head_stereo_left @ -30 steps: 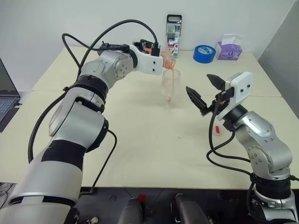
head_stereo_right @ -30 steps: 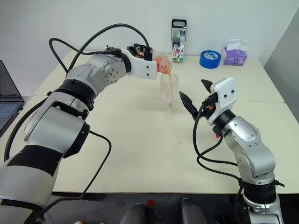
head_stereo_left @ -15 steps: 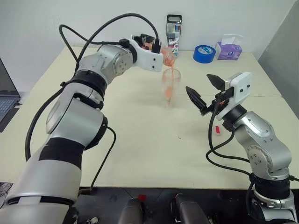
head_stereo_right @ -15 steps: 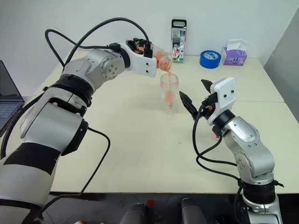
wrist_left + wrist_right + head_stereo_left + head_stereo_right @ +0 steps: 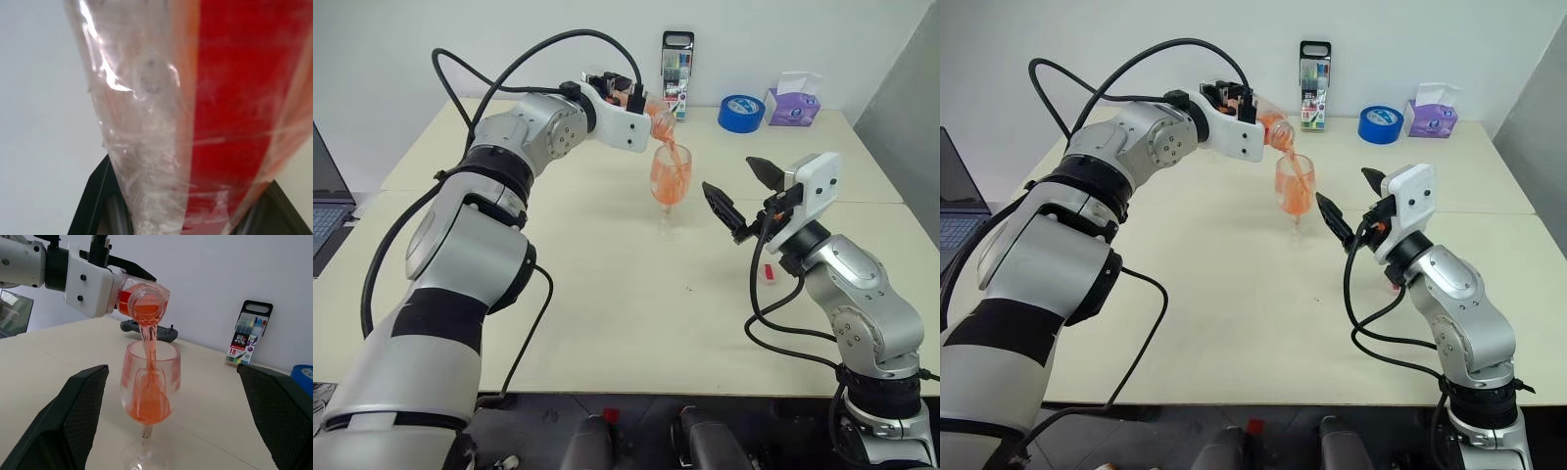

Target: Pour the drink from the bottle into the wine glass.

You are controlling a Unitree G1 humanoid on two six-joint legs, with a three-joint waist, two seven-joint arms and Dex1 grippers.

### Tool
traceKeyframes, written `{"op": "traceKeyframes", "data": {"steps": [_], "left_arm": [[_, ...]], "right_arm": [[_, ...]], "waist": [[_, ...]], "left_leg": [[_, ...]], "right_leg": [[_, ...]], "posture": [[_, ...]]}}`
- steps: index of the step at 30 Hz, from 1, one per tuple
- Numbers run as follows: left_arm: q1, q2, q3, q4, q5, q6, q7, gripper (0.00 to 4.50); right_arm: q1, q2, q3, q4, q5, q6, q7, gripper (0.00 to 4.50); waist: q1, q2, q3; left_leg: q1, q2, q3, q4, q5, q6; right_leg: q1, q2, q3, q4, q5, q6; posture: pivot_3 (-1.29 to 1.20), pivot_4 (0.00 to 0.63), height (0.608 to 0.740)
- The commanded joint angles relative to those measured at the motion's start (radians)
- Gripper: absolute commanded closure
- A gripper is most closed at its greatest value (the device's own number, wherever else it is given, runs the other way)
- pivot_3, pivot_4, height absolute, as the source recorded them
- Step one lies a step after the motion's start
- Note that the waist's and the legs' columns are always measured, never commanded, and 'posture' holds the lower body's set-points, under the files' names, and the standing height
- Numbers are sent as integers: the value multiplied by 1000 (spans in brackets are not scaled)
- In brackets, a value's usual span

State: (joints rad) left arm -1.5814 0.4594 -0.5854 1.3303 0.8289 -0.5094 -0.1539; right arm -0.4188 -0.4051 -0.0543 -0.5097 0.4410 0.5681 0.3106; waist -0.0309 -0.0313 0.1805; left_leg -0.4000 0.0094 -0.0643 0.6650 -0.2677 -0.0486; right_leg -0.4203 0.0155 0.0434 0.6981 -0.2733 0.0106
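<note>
Pouring is under way: the translucent bright orange drink [image 5: 147, 340] falls in a thin stream from the open mouth of the small clear plastic bottle with a red strip [image 5: 142, 297] into the clear stemmed wine glass [image 5: 149, 401], which stands upright on its round foot on the pale cream table [image 5: 607, 313], a little beyond its middle. You can see in the right wrist view that the orange pool fills the lower part of the rounded bowl, with wet streaks on the wall above it, so I judge the pour roughly midway and not yet done. Your left gripper [image 5: 1252, 116] is clamped around the bottle's body and holds it tipped nearly level, its mouth just above the rim and apart from it; the left wrist view looks straight along the red strip between the black fingers. Your right gripper [image 5: 736, 191] hangs just beside the glass on its right, its two black fingers [image 5: 78, 416] spread wide and holding nothing, clear of the bowl and stem. Next, you should keep the mouth centred over the bowl, tip further only as the stream thins, and roll the bottle back upright before the level nears the rim; a sideways drift would put the drink on the table. Farther off along the back edge stand a pack of coloured markers [image 5: 677, 73], a blue tape roll [image 5: 740, 112] and a purple tissue box [image 5: 792, 103], and a small red piece [image 5: 769, 271] lies near your right arm.
</note>
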Motion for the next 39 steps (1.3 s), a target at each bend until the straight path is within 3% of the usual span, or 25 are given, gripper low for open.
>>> {"op": "traceKeyframes", "data": {"steps": [1, 23, 35, 39], "left_arm": [[-46, 18, -2, -13, 1, 1, 21, 2755], [-31, -4, 16, -5, -22, 13, -8, 2755], [34, -49, 233, -12, -294, 105, -302, 2755], [49, -76, 416, -32, -505, 226, -455, 2755]], "right_arm": [[-5, 3, -3, -45, -1, -11, 5, 0], [8, 2, -12, -72, 4, 14, -5, 0], [-6, 7, -22, -46, 16, 25, -4, 0], [-24, 9, -18, -39, 24, 30, 4, 0]], "waist": [[0, 0, 0], [0, 0, 0], [-2, 0, 0], [-2, 0, 0]], "left_leg": [[0, 0, 0, 0, 0, 0], [0, 0, 0, 1, 0, 0], [0, 0, 0, 2, 0, 0], [0, 0, 0, 2, 0, 0]], "right_leg": [[0, 0, 0, 0, 0, 0], [0, 0, 0, 1, 0, 0], [0, 0, 0, 2, 0, 0], [0, 0, 0, 3, 0, 0]], "posture": [[0, 150, 740], [0, 150, 740], [0, 150, 740], [0, 150, 740]]}}
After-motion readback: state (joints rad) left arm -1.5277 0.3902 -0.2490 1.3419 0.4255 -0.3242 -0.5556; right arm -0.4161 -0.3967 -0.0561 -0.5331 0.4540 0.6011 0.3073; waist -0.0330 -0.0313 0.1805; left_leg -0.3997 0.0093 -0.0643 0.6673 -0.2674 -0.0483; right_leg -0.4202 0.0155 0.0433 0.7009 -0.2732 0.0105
